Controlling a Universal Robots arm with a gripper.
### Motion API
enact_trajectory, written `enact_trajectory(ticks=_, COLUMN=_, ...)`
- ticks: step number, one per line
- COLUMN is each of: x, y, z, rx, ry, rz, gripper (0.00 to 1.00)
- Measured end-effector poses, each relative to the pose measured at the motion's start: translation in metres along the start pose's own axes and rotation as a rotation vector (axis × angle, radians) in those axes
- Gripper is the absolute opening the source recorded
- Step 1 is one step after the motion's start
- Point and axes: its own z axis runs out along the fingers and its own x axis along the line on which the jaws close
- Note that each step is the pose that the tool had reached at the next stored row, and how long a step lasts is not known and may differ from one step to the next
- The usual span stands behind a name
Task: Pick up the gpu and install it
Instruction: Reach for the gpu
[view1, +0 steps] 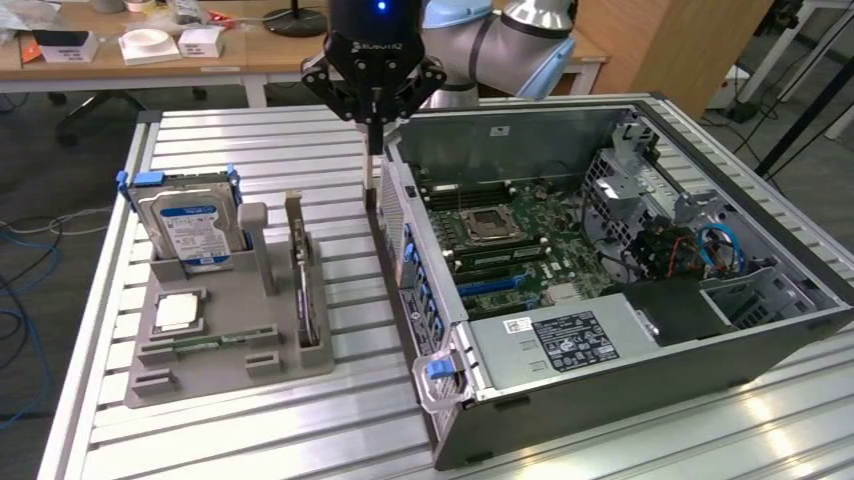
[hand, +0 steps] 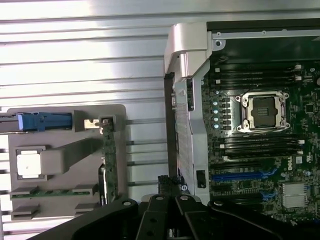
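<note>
Hovering above the open computer case (view1: 574, 420), at its wall on the exterior view's left, the gripper (view1: 375, 125) has its jaws clenched on nothing. The gpu (view1: 304, 285) stands on edge in the grey holder (view1: 200, 370) beside the case, well apart from the gripper.

Grey arm (view1: 534, 45), pale-blue cap (view1: 458, 18), black hand (view1: 375, 122).

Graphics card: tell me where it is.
In the exterior view the graphics card stands on edge in the grey holder, between the hard drive on that view's left and the open computer case on its right.
</note>
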Motion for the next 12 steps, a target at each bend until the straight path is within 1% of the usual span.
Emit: enact_trajectory(ticks=12, x=0.016, y=-0.0010, z=-0.0002, rx=0.0000, ry=0.0000, rz=0.000, gripper=0.11)
